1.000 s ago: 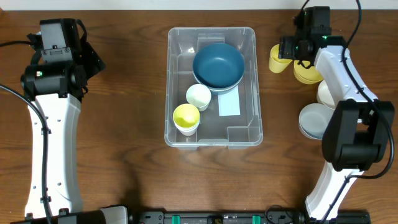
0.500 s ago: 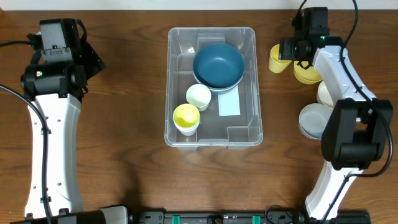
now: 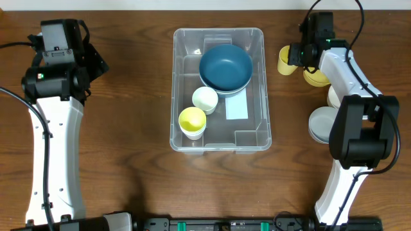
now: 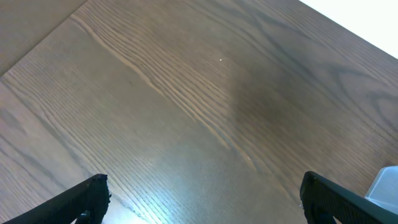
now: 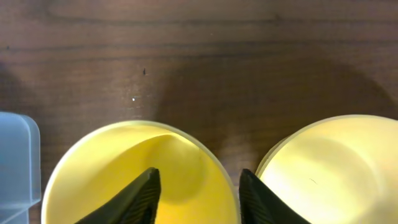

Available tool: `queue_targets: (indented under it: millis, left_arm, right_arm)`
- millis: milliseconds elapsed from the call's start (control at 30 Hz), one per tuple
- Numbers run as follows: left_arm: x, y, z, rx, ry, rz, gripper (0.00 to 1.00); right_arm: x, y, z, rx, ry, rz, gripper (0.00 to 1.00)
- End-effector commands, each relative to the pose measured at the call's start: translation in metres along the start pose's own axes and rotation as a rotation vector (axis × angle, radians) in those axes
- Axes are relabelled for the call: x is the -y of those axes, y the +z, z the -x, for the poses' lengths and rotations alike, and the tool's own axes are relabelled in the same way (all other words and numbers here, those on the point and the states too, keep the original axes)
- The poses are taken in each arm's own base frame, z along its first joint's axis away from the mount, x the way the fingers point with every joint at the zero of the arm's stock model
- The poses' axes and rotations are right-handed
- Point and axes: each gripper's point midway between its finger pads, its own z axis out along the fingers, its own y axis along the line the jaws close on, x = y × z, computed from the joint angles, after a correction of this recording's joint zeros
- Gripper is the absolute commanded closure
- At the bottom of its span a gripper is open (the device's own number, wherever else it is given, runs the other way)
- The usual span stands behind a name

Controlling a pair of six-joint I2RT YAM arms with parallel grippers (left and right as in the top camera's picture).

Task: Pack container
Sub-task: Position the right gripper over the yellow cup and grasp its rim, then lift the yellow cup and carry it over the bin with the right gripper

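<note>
The container [image 3: 257, 128], a large clear bin, stands at the table's middle. It holds a blue bowl [image 3: 225, 67], a white cup [image 3: 205, 99] and a yellow cup [image 3: 192, 120]; a white label [image 3: 236, 107] shows on its bottom. My right gripper [image 5: 199, 202] is open at the far right, astride the right rim of another yellow cup [image 5: 112, 174], one finger inside it and one outside. That cup also shows in the overhead view [image 3: 284, 59]. My left gripper [image 4: 205, 208] is open and empty over bare wood at the far left.
A pale yellow bowl [image 5: 336, 168] sits just right of the yellow cup, also in the overhead view [image 3: 314, 77]. A white bowl [image 3: 334, 96] and a grey-white bowl [image 3: 321, 124] lie nearer along the right side. The container's corner [image 5: 15, 162] is left of the cup.
My right gripper has come down toward the yellow cup. The left arm and the container's contents have not moved.
</note>
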Motion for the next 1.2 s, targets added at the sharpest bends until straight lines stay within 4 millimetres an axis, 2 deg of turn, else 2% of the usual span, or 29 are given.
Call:
queue_targets:
  millis: [0, 200, 367, 667, 733, 900, 967, 1033, 1167]
  left_arm:
    - [-0.004, -0.004, 0.007, 0.022, -0.014, 0.015, 0.02]
    - [-0.004, -0.004, 0.007, 0.022, -0.014, 0.015, 0.02]
    - [-0.004, -0.004, 0.007, 0.022, -0.014, 0.015, 0.02]
    - [-0.004, -0.004, 0.007, 0.022, -0.014, 0.015, 0.02]
    - [-0.004, -0.004, 0.007, 0.022, -0.014, 0.015, 0.02]
    - [-0.004, -0.004, 0.007, 0.022, -0.014, 0.015, 0.02]
    - [-0.004, -0.004, 0.007, 0.022, -0.014, 0.015, 0.02]
    - [-0.004, -0.004, 0.007, 0.022, -0.014, 0.015, 0.02]
    - [-0.004, -0.004, 0.007, 0.022, -0.014, 0.015, 0.02]
  right_arm:
    - [0.008, -0.002, 0.006, 0.013, 0.046, -0.015, 0.61]
    - [0.013, -0.002, 0.004, 0.003, 0.053, -0.02, 0.64]
    - [0.013, -0.001, 0.002, -0.003, 0.053, -0.022, 0.7]
    - [0.014, -0.001, 0.0, -0.014, 0.054, -0.024, 0.9]
    - [0.014, -0.001, 0.0, -0.014, 0.054, -0.024, 0.99]
    - [0.013, -0.003, 0.004, 0.0, 0.053, -0.022, 0.99]
    - [0.012, -0.011, 0.01, 0.012, 0.053, -0.02, 0.99]
    - [0.01, -0.026, 0.02, 0.029, 0.052, -0.017, 0.99]
    - [0.003, -0.07, 0.04, 0.071, 0.048, -0.003, 0.99]
